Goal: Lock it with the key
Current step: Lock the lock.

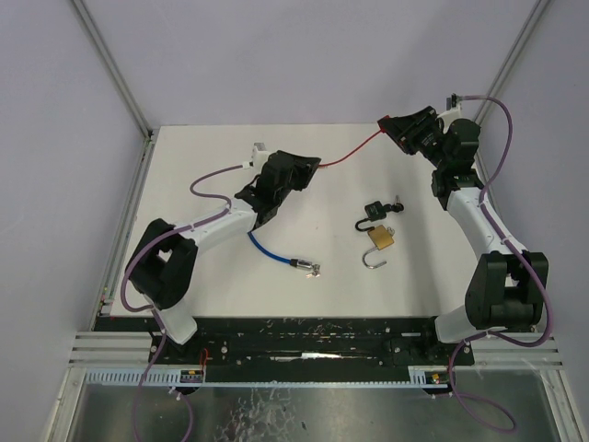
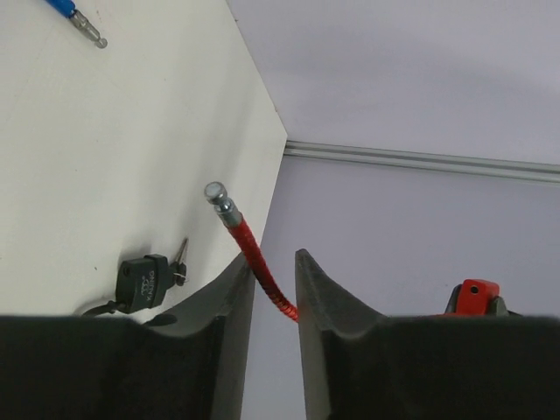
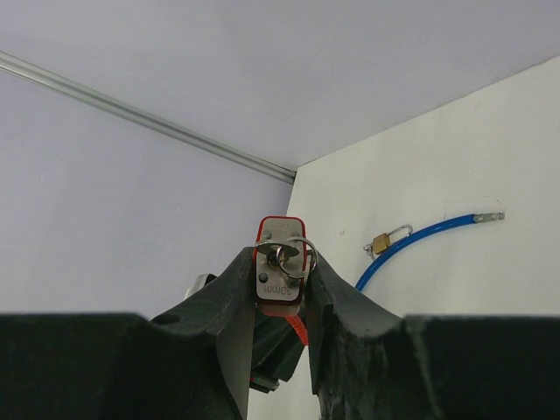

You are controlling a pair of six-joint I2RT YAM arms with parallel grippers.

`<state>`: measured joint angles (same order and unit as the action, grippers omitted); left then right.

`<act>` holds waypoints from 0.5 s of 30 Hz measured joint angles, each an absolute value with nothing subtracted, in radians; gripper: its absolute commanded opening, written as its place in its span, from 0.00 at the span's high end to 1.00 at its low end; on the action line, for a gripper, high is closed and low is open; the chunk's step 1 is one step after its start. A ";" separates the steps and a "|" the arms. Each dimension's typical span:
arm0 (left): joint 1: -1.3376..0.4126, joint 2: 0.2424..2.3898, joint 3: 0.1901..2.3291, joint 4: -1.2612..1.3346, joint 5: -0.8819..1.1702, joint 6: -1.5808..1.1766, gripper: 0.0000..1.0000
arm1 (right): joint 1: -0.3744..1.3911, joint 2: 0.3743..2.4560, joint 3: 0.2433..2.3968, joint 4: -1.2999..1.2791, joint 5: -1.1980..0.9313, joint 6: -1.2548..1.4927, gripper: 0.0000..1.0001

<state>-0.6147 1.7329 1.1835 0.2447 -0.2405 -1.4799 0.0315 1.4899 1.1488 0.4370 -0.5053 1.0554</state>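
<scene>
My right gripper (image 3: 280, 258) is shut on a small red-edged padlock (image 3: 282, 262), held up at the table's far right (image 1: 386, 122). A key (image 3: 289, 252) on a ring sits in the lock's face. From the lock a thin red cable (image 1: 350, 150) runs left to my left gripper (image 1: 308, 168). In the left wrist view that cable (image 2: 254, 254) passes slantwise between the fingers, and its silver end (image 2: 215, 191) sticks out past the tips. The left jaws stand narrow, but with a gap wider than the cable. The left gripper (image 2: 273, 258) is open.
A brass padlock (image 1: 382, 238) with its shackle swung open lies mid-table. A black padlock with keys (image 1: 377, 210) lies just behind it. A blue cable (image 1: 271, 250) lies near the left arm. Grey walls close in the white table (image 1: 184, 175) at the back and sides.
</scene>
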 measured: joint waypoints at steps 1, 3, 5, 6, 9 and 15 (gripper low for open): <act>-0.615 1.733 1.184 0.245 -0.242 -1.477 0.93 | 0.032 1.490 1.149 0.437 -0.505 1.055 1.00; -0.615 1.733 1.184 0.249 -0.244 -1.465 1.00 | 0.032 1.490 1.148 0.437 -0.506 1.055 1.00; -0.615 1.732 1.184 0.264 -0.244 -1.452 1.00 | 0.035 1.490 1.145 0.437 -0.509 1.055 1.00; -0.614 1.732 1.183 0.273 -0.243 -1.437 1.00 | 0.036 1.489 1.143 0.439 -0.511 1.054 1.00; -0.604 1.731 1.175 0.323 -0.225 -1.362 1.00 | 0.036 1.485 1.127 0.467 -0.529 1.037 1.00; -0.568 1.700 1.166 0.438 -0.032 -0.971 1.00 | 0.036 1.457 1.103 0.544 -0.632 0.982 1.00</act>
